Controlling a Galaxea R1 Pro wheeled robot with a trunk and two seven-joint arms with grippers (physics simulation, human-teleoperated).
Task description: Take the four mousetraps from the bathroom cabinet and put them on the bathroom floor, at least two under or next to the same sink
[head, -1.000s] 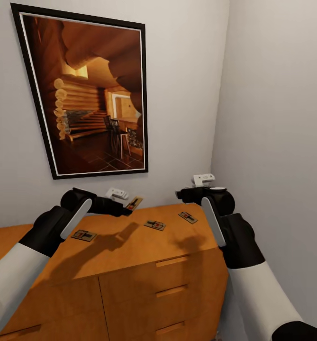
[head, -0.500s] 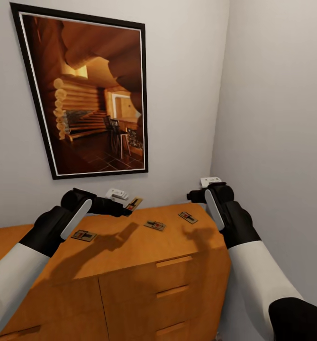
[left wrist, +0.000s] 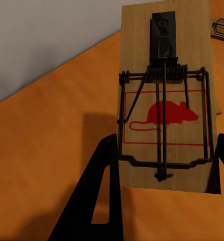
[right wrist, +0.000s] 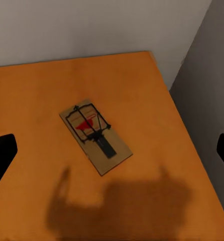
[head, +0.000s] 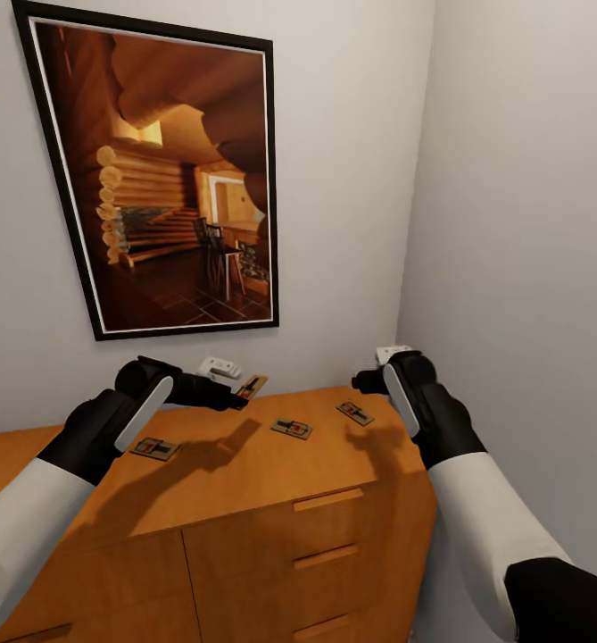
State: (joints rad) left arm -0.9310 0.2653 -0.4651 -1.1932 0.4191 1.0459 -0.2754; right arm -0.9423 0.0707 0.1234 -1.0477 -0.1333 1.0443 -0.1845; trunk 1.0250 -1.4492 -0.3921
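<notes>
- While the robot is facing a corner of pale walls, a large black-framed picture of a log-cabin room is hanging above the orange-brown cabinet.
- Farthest left, one mousetrap is lying flat on the cabinet top, just beside the left forearm.
- The left gripper is reaching toward the back wall with its jaws closed on a second mousetrap, gripping the board by its long edges (the red mouse print and wire bar are showing plainly in the left wrist view); the trap is sitting tilted, raised off the cabinet top.
- A third mousetrap is lying flat near the middle of the top.
- A fourth mousetrap is lying flat near the right back corner of the top, apart from the edges.
- The right gripper is hovering above that fourth trap with its jaws spread wide and holding nothing, dark fingertips showing at either side in the right wrist view.
</notes>
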